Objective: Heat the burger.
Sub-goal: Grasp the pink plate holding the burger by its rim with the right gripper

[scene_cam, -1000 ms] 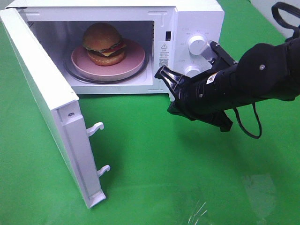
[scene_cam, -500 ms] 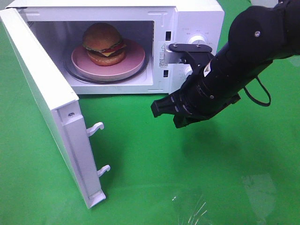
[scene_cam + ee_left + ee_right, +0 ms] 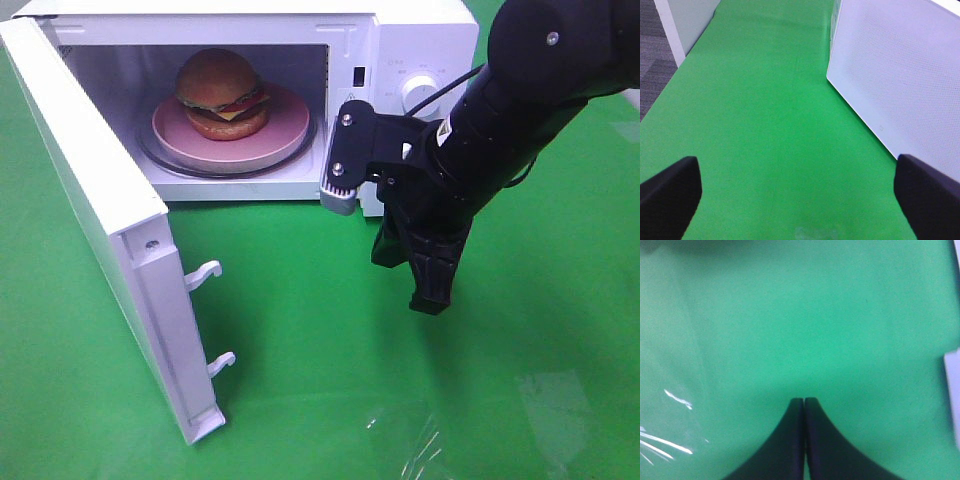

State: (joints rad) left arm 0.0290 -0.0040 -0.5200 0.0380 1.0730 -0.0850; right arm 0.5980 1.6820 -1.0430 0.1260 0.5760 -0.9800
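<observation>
Burger point(image 3: 222, 92) on plate point(image 3: 290, 130); right hand point(image 3: 804, 401) closed, empty, seemingly off cloth point(image 3: 790, 315); left hand point(image 3: 796, 172) spread wide, empty.

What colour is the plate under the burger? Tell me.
Pink plate, clearest in the exterior high view.

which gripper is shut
The right gripper, pointing down at the green cloth: its fingers meet with no gap. The left gripper has its fingers wide apart.

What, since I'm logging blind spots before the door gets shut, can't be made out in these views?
Exterior high: microwave panel below the dial, hidden behind the right arm.
Exterior high: panel lettering, too small.
Left wrist: left fingers, cut off by the edges.
Right wrist: white sliver, cut off, unidentifiable.
</observation>
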